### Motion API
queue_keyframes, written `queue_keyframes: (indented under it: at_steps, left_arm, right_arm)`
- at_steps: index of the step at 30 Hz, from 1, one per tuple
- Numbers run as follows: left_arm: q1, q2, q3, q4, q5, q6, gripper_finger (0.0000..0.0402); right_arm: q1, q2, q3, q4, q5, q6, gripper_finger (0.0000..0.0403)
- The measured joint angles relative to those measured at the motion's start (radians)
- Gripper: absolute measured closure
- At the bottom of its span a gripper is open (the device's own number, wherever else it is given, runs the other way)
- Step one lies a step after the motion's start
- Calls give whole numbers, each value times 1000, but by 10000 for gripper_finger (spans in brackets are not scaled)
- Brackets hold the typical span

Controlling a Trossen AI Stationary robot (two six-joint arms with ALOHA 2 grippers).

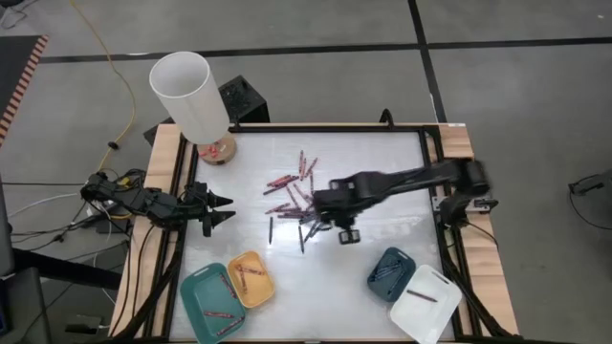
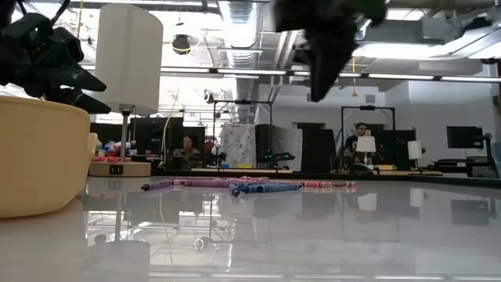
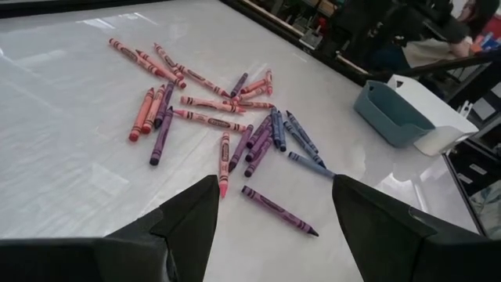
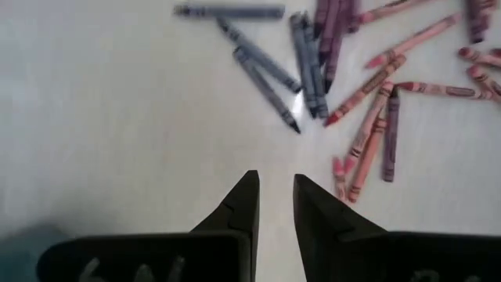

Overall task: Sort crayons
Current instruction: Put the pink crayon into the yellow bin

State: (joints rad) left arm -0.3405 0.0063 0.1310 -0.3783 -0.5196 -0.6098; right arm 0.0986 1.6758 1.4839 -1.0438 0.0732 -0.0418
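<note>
Crayons (image 1: 295, 196) scattered mid-bench (image 1: 382, 182): red, pink, purple, blue sticks, partly hidden under right arm in high view. Right pincer (image 4: 275, 205) above pile's edge, nearly closed, gripping nothing. Left pincer (image 3: 274, 213) at bench's left edge, wide open, empty.

Glossy white tabletop (image 2: 313, 227); paper-wrapped crayons (image 3: 235, 133); matt plastic yellow tray (image 2: 35, 157); wood table edges (image 1: 164, 162).
</note>
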Motion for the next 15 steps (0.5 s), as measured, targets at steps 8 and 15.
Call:
queue_keyframes:
  at_steps: [8, 15]
  left_arm:
    - [0, 0, 0, -1, 0, 0, 161]
    - [0, 0, 0, -1, 0, 0, 161]
  right_arm:
    - [-71, -400, -561, 503, 36, 155, 328]
    - [-157, -459, -741, 688, 68, 125, 328]
